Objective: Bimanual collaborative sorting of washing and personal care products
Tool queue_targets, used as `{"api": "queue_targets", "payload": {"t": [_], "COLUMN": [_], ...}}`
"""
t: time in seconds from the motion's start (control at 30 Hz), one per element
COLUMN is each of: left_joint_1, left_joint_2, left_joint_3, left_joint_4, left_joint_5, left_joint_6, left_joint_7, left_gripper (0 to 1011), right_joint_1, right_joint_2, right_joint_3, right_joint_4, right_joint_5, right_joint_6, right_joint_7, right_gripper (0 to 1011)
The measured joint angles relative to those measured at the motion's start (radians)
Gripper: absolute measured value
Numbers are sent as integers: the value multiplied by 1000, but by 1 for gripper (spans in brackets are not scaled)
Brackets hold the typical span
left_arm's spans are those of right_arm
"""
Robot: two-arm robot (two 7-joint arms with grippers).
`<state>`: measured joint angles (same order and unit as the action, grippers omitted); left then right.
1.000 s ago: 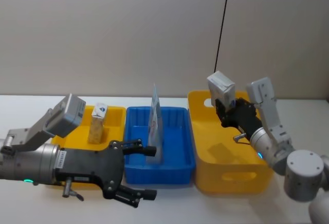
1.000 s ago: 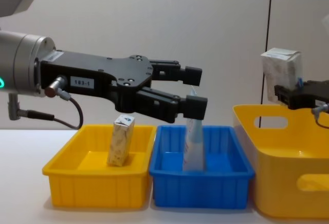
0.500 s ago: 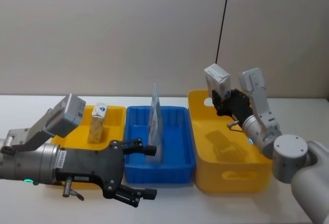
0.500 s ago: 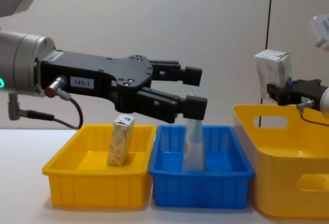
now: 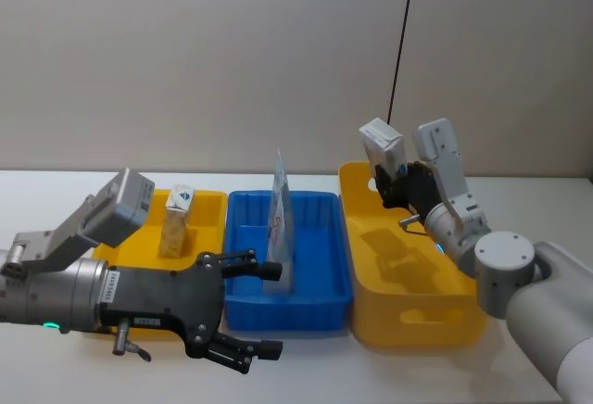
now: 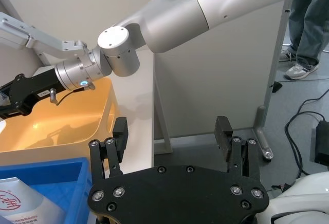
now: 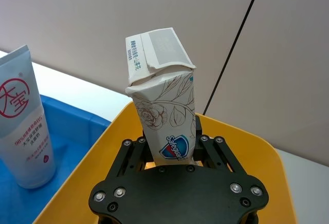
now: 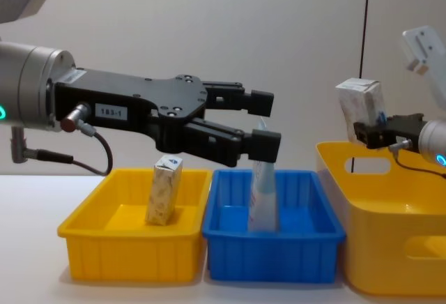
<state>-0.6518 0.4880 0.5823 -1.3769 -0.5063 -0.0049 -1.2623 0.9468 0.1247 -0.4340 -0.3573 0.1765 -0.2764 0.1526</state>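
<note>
- Left hand [image 5: 264, 304] hovers nearest, fingers spread apart and gripping nothing, by the front of the blue bin [image 5: 315, 237]
- Pale tube [image 5: 280, 223] stands upright in that blue bin
- Standing carton [image 5: 177, 222] sits upright in the small yellow bin [image 5: 206, 228], at left
- Right hand [image 5: 393, 186] is clamped on the base of the Safeguard carton [image 5: 381, 141], held tilted above the large yellow bin [image 5: 417, 321], at its far left rim

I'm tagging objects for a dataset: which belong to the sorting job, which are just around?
Job: held carton, in the right gripper; second carton, small yellow bin; tube, blue bin; large yellow bin; open left gripper.
Just around: dark seam in wall.
</note>
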Motion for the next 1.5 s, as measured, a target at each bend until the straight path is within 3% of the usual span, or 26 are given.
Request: {"api": "queue_targets", "payload": {"t": [0.23,0.67,0.9,1.0,1.07,1.13,1.4,1.5], "left_joint_1": [0,0,0,0,0,0,0,0], "left_joint_2": [0,0,0,0,0,0,0,0], "left_joint_3": [0,0,0,0,0,0,0,0], "left_joint_4": [0,0,0,0,0,0,0,0], "left_joint_5": [0,0,0,0,0,0,0,0], "left_joint_6": [0,0,0,0,0,0,0,0], "left_joint_7": [0,0,0,0,0,0,0,0], "left_gripper": [1001,1001,1001,1001,1002,1001,1001,1001], "right_joint_1": [-22,-77,-100,-104,-109,-112,-147,-173], "right_joint_2": [8,35,44,45,46,46,53,60], "right_joint_3": [-1,8,18,22,26,29,49,58], "right_joint_4": [-59,-167,-210,-220,-227,-232,-302,-358], "right_joint_5": [-8,-16,-23,-23,-24,-24,-19,-11], "right_joint_6": [58,111,130,135,138,139,150,162], "right_joint_7": [-16,-31,-50,-57,-63,-66,-79,-80], "right_gripper": [360,361,553,700,700,819,1000,1004]}}
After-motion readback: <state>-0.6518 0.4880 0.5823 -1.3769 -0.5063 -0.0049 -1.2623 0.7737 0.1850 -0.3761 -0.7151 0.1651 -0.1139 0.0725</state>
